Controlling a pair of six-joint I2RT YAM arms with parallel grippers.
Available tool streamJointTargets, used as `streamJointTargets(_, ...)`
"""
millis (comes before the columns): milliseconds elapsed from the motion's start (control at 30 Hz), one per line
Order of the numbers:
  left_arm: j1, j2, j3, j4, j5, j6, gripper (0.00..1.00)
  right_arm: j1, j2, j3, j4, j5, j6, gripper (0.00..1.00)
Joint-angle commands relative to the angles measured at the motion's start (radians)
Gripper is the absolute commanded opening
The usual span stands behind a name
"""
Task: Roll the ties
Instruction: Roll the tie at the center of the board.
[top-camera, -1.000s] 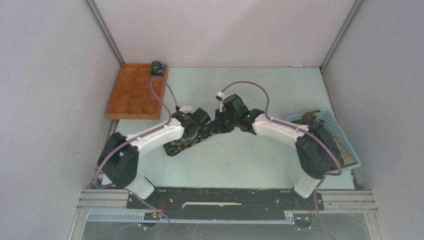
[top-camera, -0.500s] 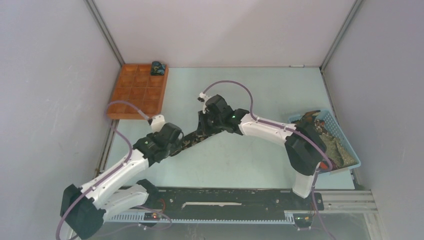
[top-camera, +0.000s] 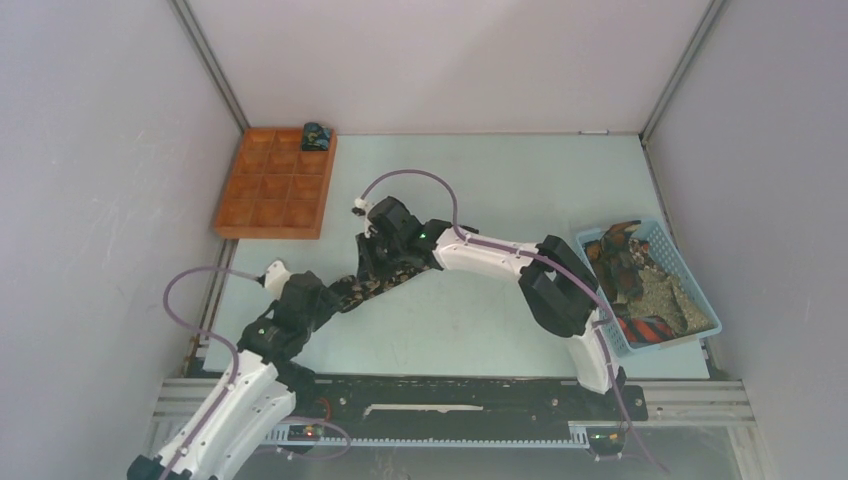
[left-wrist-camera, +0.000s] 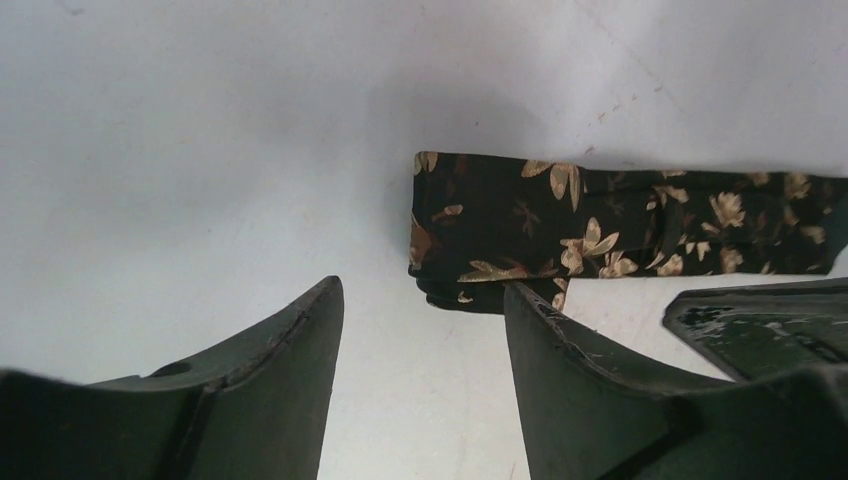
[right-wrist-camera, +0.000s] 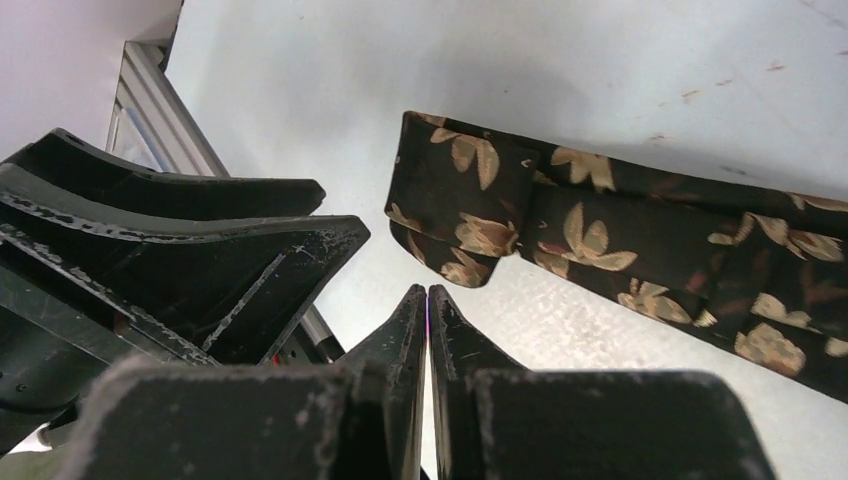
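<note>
Operator: How will it handle, and where do you take it?

Robot: The long black fabric necktie with tan leaves (left-wrist-camera: 620, 225) lies flat on the pale bench (top-camera: 500, 180), with the end by my left jaws folded over. I judge it light, limp and slippery, best pinched across that fold. My left jaws stand open just short of it. My right jaws are pressed together on nothing.

Operator: How many?

Robot: One flat here. One rolled bundle (top-camera: 316, 135) in a corner cell of the single orange compartment tray (top-camera: 270, 233). A heap (top-camera: 640, 285) I cannot count in the single blue mesh basket (top-camera: 670, 340).
</note>
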Motion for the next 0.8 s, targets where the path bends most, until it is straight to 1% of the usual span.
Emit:
streamJointTargets(0,0.060,-0.088,-0.046,0.050,0.048,-0.047,0.65,0.013,0.049,0.097,-0.017,-0.034,0.000,0.07)
streamJointTargets(133,0.101,-0.152,-0.082,0.056,0.065,-0.063,0.65,0.019,0.098,0.154,-0.043,-0.039,-0.006,0.07)
streamJointTargets(333,0.135,-0.181,-0.107,0.068,0.078,-0.049,0.65,0.024,0.157,0.222,-0.079,-0.041,-0.007,0.07)
streamJointTargets(767,0.175,-0.137,-0.151,0.170,0.164,0.000,0.62,0.011,0.217,0.199,-0.064,-0.049,-0.007,0.07)
